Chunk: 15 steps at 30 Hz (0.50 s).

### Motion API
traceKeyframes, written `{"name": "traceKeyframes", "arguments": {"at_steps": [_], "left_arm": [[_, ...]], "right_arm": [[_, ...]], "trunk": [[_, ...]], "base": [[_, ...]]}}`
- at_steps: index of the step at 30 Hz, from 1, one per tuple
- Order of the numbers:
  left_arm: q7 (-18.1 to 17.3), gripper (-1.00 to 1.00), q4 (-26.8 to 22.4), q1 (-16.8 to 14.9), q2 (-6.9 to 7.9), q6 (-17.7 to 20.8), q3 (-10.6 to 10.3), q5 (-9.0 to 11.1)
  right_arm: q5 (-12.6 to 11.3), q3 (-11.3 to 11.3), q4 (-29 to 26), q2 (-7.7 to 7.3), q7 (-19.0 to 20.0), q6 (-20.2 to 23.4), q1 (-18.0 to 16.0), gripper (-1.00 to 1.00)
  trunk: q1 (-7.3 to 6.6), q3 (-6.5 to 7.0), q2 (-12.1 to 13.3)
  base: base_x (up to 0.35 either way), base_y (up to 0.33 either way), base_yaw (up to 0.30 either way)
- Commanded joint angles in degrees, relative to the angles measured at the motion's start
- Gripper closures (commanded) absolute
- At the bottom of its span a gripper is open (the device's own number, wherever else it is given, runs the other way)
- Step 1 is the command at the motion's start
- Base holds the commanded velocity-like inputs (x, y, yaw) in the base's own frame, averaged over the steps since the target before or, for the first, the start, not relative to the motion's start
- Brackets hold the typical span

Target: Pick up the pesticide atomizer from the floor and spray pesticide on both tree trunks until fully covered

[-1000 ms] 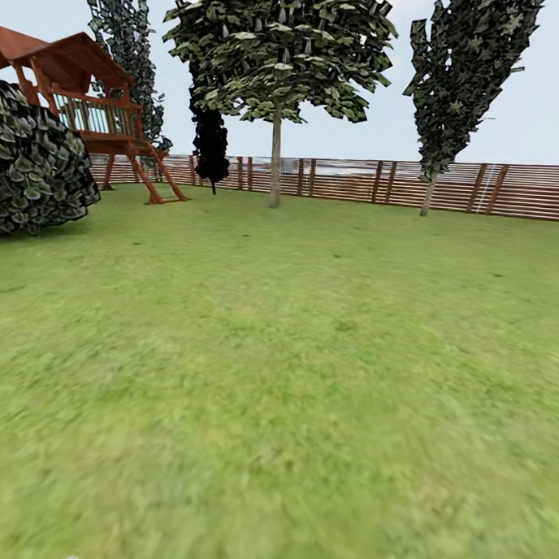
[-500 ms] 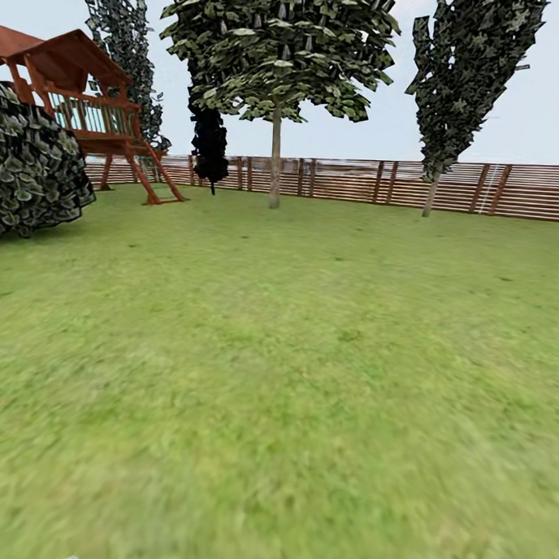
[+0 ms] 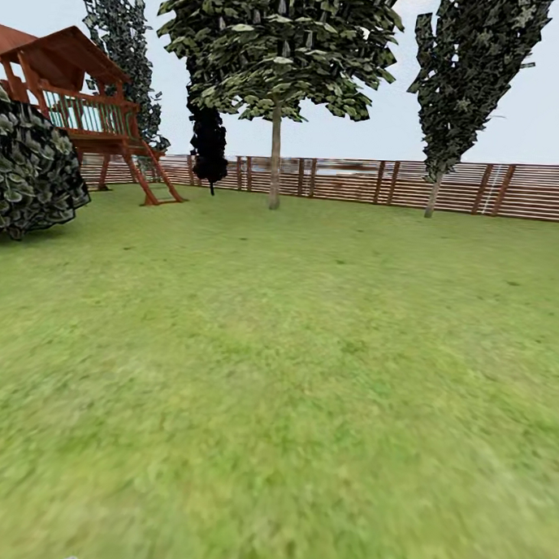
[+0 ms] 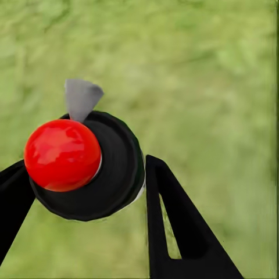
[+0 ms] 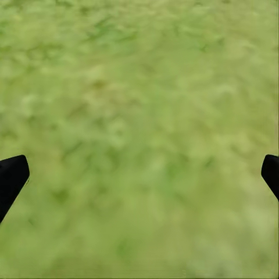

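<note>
Left gripper was clamped on the atomizer, right gripper spread empty; an off-centre grip could let it slip

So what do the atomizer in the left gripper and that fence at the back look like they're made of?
The atomizer looks like plastic: a glossy red ball with a bright highlight on a smooth black disc, plus a matte grey nozzle tip. The left gripper is closed around it. The fence looks like wood: thin reddish-brown horizontal slats on darker upright posts, no shine. Being renders, both are guesses.
</note>
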Motion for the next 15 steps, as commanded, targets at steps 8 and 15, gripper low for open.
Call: {"name": "traceKeyframes", "arguments": {"at_steps": [8,15], "left_arm": [[-0.02,1.0,0.02,-0.01,-0.08,0.0,-0.05,-0.02],[-0.02,1.0,0.02,0.0,-0.17,0.0,-0.03,-0.02]], "right_arm": [[0.0,-0.01,0.0,0.0,0.0,0.01,0.0,-1.0],[0.0,-0.01,0.0,0.0,0.0,0.05,0.0,-1.0]], "trunk": [[0.0,0.0,0.0],[0.0,0.0,0.0]], "base": [[0.342,0.0,0.0],[0.342,0.0,0.0]]}}
